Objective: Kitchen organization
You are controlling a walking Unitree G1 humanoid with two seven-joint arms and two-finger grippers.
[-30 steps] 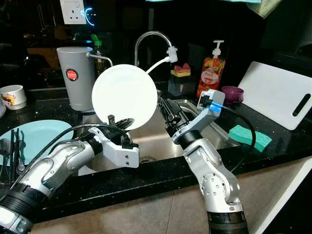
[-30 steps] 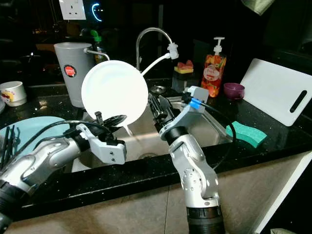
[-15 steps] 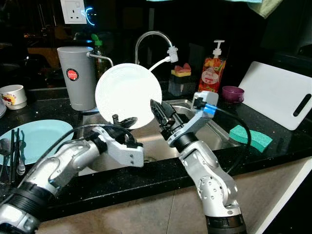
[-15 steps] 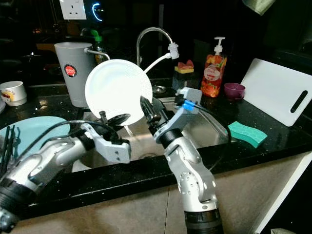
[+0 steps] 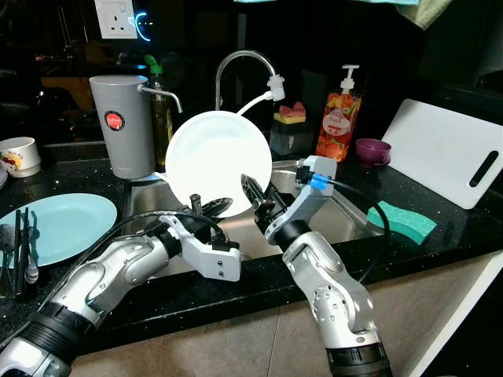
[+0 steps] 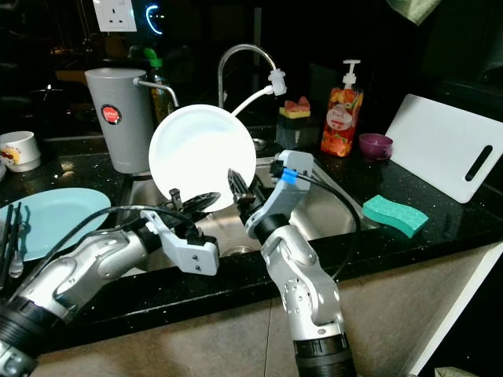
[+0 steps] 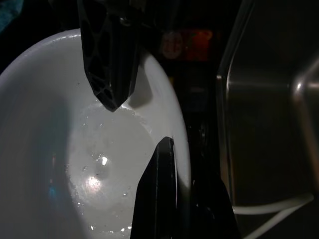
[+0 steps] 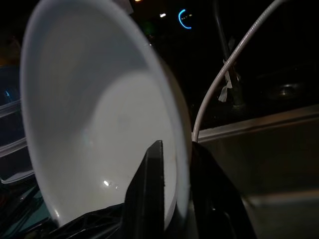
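- I hold the white bowl on edge above the sink, near the middle of the scene in front of the faucet. I judge it stays over the basin so that any drips fall there.
- My left gripper pinches the bowl's lower rim from underneath. In the left wrist view one finger lies on the wet face and the other hooks the edge, so it is closed on the bowl.
- My right gripper has its two fingers astride the bowl's lower right rim. In the right wrist view one finger is in front of the face and one is behind, though I cannot tell whether they press the bowl or only straddle it.
- This looks to me like a handover between my grippers.
- My left arm reaches in low from the near left with its forearm lying across the black counter edge. My right arm rises from the near centre, bent, with the wrist angled up and left.
- A light blue plate lies flat on the counter at the left.
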